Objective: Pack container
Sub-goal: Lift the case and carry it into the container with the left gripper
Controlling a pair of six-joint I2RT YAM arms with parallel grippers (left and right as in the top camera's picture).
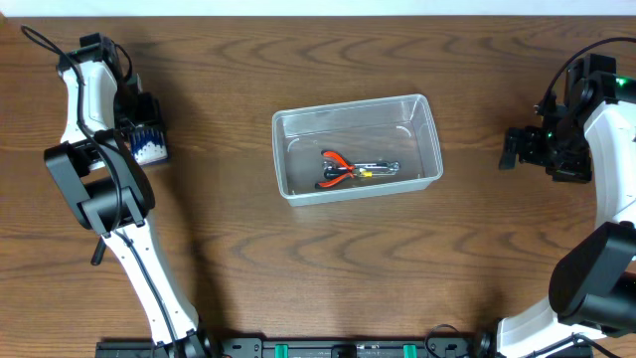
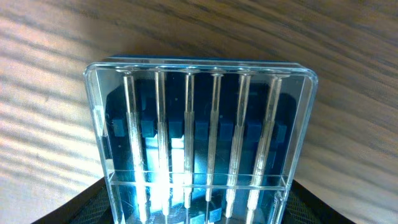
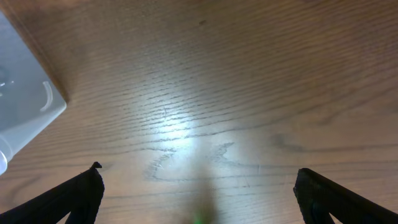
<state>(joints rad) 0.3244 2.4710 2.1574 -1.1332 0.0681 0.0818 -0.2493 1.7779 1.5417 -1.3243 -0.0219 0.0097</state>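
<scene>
Two tools flank the container point(image 1: 348, 106). The left tool point(image 1: 144, 127) clasps a small blue screwdriver case point(image 2: 199, 137) by its sides; the right tool point(image 3: 199, 199) gapes wide over the counter point(image 3: 217, 93). The clear container sits mid-counter, red-handled pliers point(image 1: 338, 164) lying inside.

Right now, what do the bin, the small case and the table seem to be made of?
The bin: probably clear plastic; wood shows through. The case: glossy clear plastic lid, blue insert, glare. The table: wood or laminate, visible grain.
</scene>
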